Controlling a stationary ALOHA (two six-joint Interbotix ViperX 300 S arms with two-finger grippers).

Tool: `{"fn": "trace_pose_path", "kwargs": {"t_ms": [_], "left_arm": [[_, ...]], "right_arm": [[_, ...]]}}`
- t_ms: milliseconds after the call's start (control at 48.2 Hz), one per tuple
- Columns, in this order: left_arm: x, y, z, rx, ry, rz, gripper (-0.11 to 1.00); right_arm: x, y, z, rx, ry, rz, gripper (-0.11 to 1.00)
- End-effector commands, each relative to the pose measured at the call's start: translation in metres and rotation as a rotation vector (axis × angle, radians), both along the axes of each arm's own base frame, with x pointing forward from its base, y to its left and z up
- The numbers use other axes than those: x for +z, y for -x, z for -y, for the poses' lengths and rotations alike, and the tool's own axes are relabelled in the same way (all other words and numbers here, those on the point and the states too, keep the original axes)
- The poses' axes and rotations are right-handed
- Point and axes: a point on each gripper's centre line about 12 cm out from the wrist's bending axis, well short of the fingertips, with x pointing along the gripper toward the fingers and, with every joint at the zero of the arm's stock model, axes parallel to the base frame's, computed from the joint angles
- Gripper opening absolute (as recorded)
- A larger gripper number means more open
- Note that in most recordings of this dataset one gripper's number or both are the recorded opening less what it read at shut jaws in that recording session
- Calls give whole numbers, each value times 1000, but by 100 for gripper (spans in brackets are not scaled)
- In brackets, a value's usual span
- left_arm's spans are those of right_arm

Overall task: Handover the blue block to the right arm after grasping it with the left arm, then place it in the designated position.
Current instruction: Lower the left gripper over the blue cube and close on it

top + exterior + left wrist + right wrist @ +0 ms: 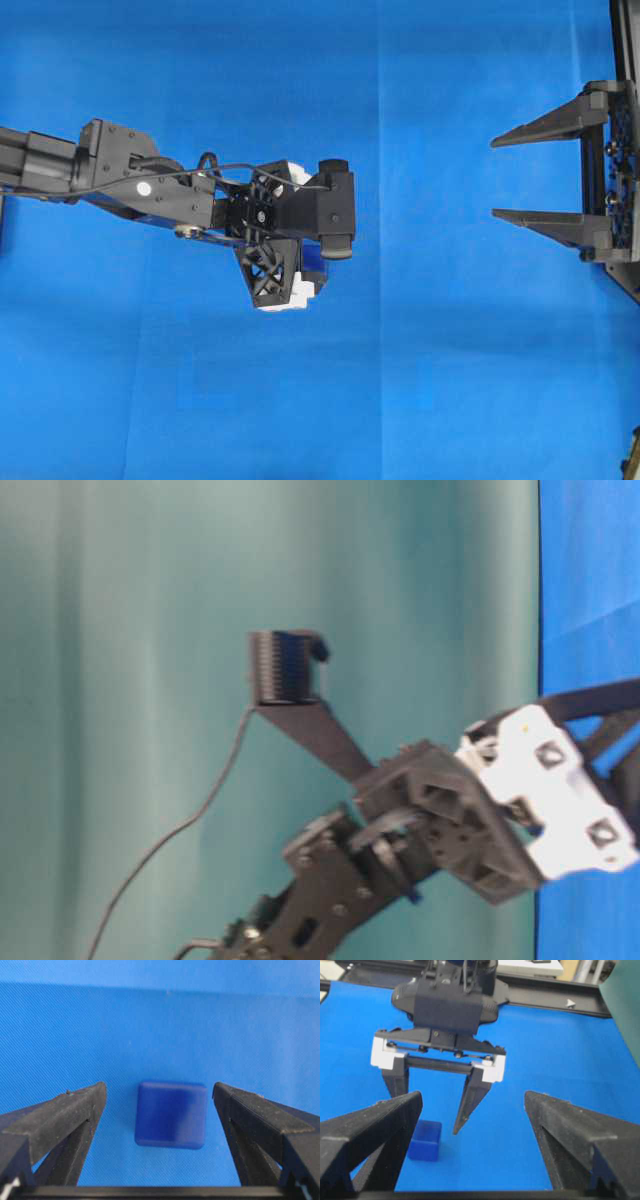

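Overhead exterior view hides most of the blue block [314,262] under the left arm's gripper [300,270]; only a dark sliver shows at about 5 o'clock of the wrist housing. The right arm's gripper [530,175] is cut off at the 3 o'clock edge, its jaws spread wide and empty. From the left wrist camera the block [171,1115] sits on the blue cloth [160,1035] between the wide-open fingers [65,1120], touching neither. Table-level exterior view is blurred, with a teal backdrop [150,680] behind the arm. No containers appear on the bench.
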Motion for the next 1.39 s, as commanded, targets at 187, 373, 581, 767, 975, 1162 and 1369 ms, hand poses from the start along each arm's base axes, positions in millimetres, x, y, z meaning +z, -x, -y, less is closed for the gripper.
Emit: {"fn": "trace_pose_path", "kwargs": {"t_ms": [187, 373, 581, 767, 975, 1162, 1369], "left_arm": [[-11, -1, 3, 10, 15, 18, 92], [-25, -2, 3, 9, 14, 13, 92], [-29, -2, 3, 10, 14, 5, 92], [-29, -2, 3, 10, 14, 5, 92], [-28, -3, 4, 5, 12, 4, 81], [-27, -4, 6, 2, 12, 5, 49], [-28, -4, 5, 3, 12, 4, 49]], "right_arm": [[7, -4, 1, -7, -4, 15, 97], [6, -4, 1, -7, -4, 14, 97], [7, -4, 2, -9, -4, 15, 97], [7, -4, 2, -8, -3, 15, 97], [7, -4, 2, -10, -4, 14, 97], [7, -4, 2, -10, -4, 14, 97], [7, -4, 2, -10, -4, 14, 97]]}}
